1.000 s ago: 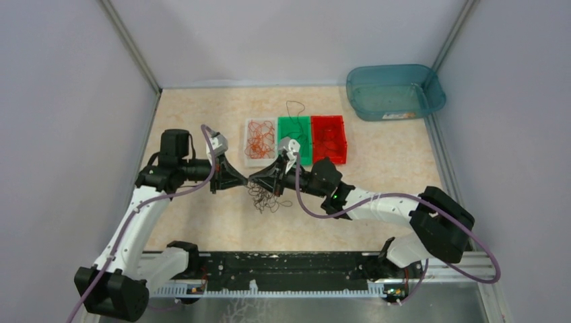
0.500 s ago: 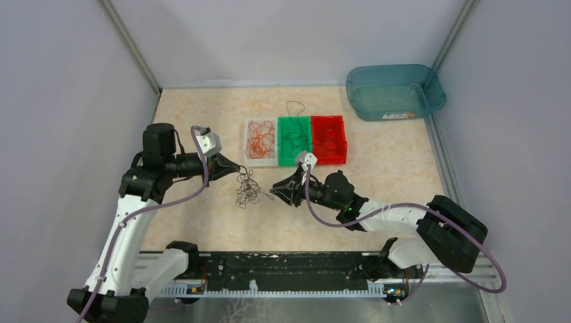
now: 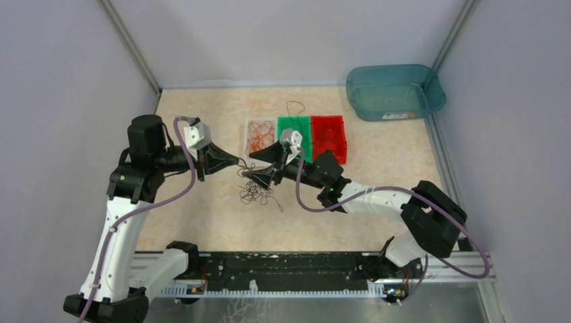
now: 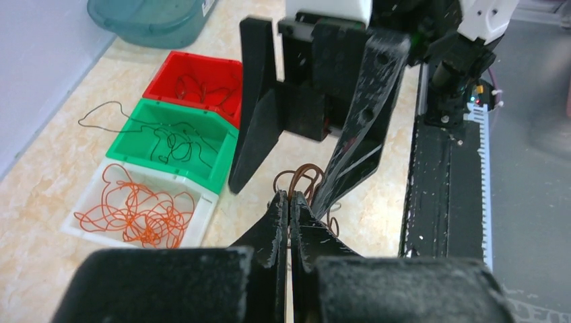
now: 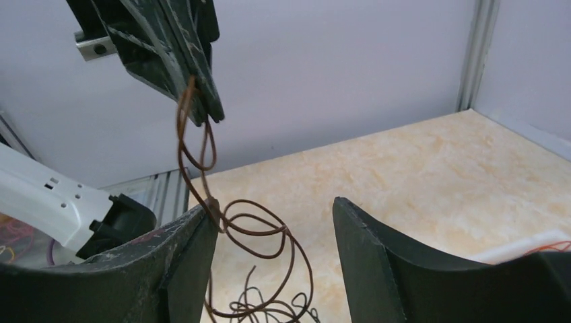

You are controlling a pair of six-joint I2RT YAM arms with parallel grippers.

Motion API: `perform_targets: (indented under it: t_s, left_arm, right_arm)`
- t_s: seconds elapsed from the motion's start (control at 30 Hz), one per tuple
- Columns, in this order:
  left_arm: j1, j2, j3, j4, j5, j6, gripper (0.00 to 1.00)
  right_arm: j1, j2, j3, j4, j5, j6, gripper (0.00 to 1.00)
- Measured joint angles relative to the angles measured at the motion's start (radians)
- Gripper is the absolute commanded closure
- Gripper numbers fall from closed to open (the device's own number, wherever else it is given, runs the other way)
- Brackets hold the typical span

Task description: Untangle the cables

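Right wrist view: left pincer (image 5: 205, 111) clamps a brown cable (image 5: 183, 134), raised so its loops hang between the spread-apart right pincer (image 5: 275, 210); the tangle (image 5: 262, 311) hangs below it, above the surface (image 5: 417, 168).

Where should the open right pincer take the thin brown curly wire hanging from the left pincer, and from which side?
Probably the hanging stretch of the thin brown curly wire under the left pincer. It hangs upright, above the dark wire tangle, so the right pincer comes level from the right.
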Motion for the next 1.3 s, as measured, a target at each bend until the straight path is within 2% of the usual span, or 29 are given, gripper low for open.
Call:
perform_targets:
  t_s: [0.13, 0.47, 0.8, 1.03, 1.3]
  left_arm:
    - [0.0, 0.001, 0.024, 0.0, 0.018, -0.026, 1.0]
    - [0.0, 0.034, 0.086, 0.051, 0.032, -0.162, 1.0]
    - [0.0, 0.069, 0.243, 0.196, 0.058, -0.364, 1.0]
    - [0.0, 0.075, 0.341, 0.311, 0.01, -0.418, 1.0]
    - [0.0, 0.106, 0.462, 0.447, -0.162, -0.395, 1.0]
  right_arm:
    - [0.007, 0.081, 0.031, 0.054, -0.029, 0.011, 0.47]
    - [0.051, 0.19, 0.033, 0.1, -0.033, 0.029, 0.54]
    - [0.052, 0.284, -0.027, 0.175, -0.011, 0.05, 0.75]
    - [0.052, 0.285, -0.161, 0.236, 0.024, 0.066, 0.77]
    - [0.052, 0.301, -0.269, 0.318, 0.08, 0.082, 0.76]
